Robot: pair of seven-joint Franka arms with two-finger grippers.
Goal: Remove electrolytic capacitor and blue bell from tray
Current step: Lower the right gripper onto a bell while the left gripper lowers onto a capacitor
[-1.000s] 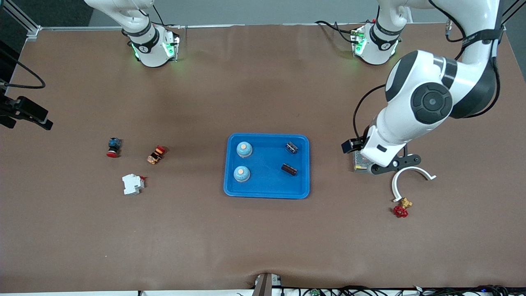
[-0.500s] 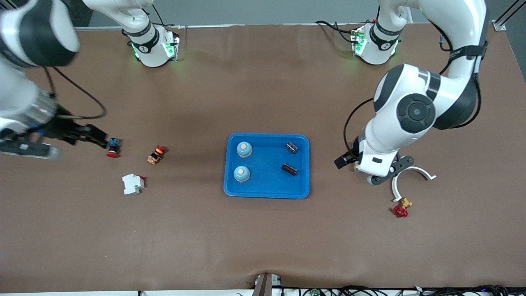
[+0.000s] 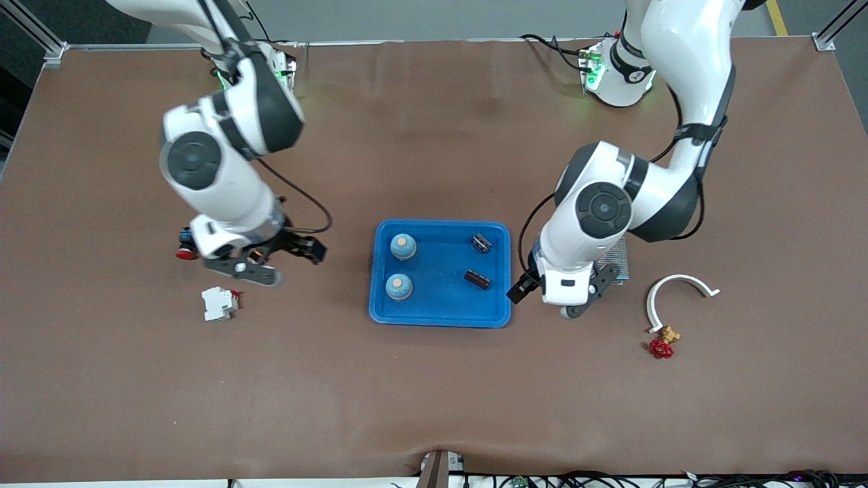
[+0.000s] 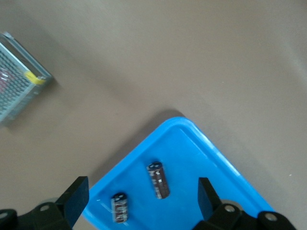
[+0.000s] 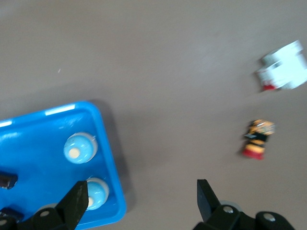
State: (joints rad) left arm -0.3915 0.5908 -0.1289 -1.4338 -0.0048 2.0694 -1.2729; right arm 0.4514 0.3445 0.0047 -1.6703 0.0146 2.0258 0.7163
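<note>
A blue tray (image 3: pixel 439 318) lies mid-table. In it are two blue bells with tan tops (image 3: pixel 403 247) (image 3: pixel 399 287) and two dark capacitors (image 3: pixel 481 242) (image 3: pixel 477 278). My left gripper (image 3: pixel 573 301) hangs over the table just off the tray's edge toward the left arm's end. It is open and empty (image 4: pixel 141 199), with both capacitors (image 4: pixel 158 178) (image 4: pixel 120 207) below it. My right gripper (image 3: pixel 247 268) hangs over the table off the tray's other edge. It is open and empty (image 5: pixel 141 199), with the bells (image 5: pixel 80 147) (image 5: pixel 96 191) in its view.
A metal mesh box (image 3: pixel 616 254) lies partly under the left arm. A white curved clip (image 3: pixel 678 291) and a red valve (image 3: pixel 661 348) lie beside it. Toward the right arm's end lie a white breaker (image 3: pixel 218 303), a red button (image 3: pixel 184 245) and an orange-red switch (image 5: pixel 258 139).
Both arms have swung in toward the tray. The left gripper left the mesh box for the tray's edge. The right arm came in from the table's end.
</note>
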